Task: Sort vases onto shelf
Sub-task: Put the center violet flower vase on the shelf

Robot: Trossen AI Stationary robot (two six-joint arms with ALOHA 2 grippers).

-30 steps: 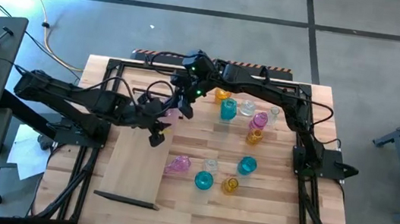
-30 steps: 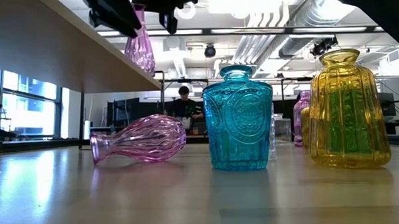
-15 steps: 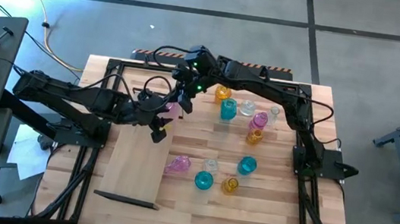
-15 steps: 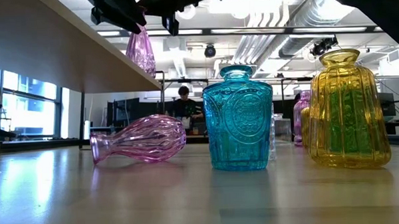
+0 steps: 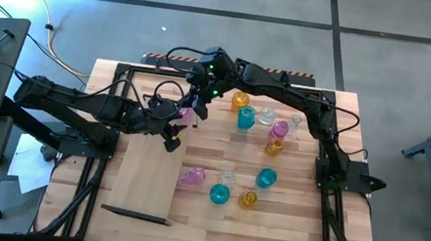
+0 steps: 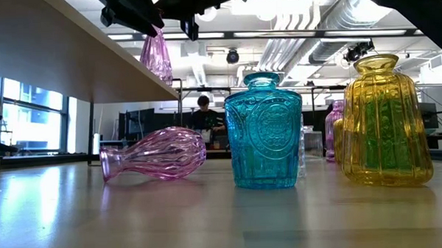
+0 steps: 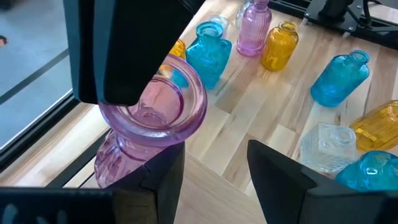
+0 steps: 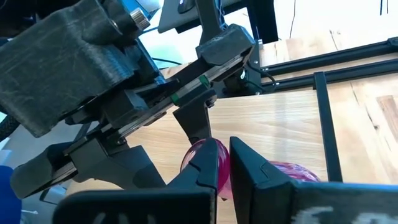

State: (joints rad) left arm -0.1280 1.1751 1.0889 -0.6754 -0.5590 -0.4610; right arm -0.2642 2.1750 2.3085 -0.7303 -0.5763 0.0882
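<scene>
The desk [image 5: 284, 236] carries the shelf [image 5: 142, 179], a light board lying toward 8 o'clock of the cluster of vases [image 5: 254, 154]. At the shelf's 12 o'clock end the two arms meet over one pink vase [image 7: 149, 127]. The left gripper [image 5: 172, 123] has its fingers partly open about the vase's neck and rim; from the wrist view I cannot be sure whether the pads actually press the glass. The right gripper [image 5: 194, 106], just at 1 o'clock of it, has its fingers together, tips right beside the pink rim [image 8: 208, 158].

The vase is ribbed glass: stiff, light, slick and breakable, with a narrow neck under a flared lip. I judge the neck the best hold, since the lip stops it sliding out. The round ribbed belly would likely slip. A second pink vase [image 6: 156, 154] lies tipped on the desk beside an upright teal vase [image 6: 264, 133].
</scene>
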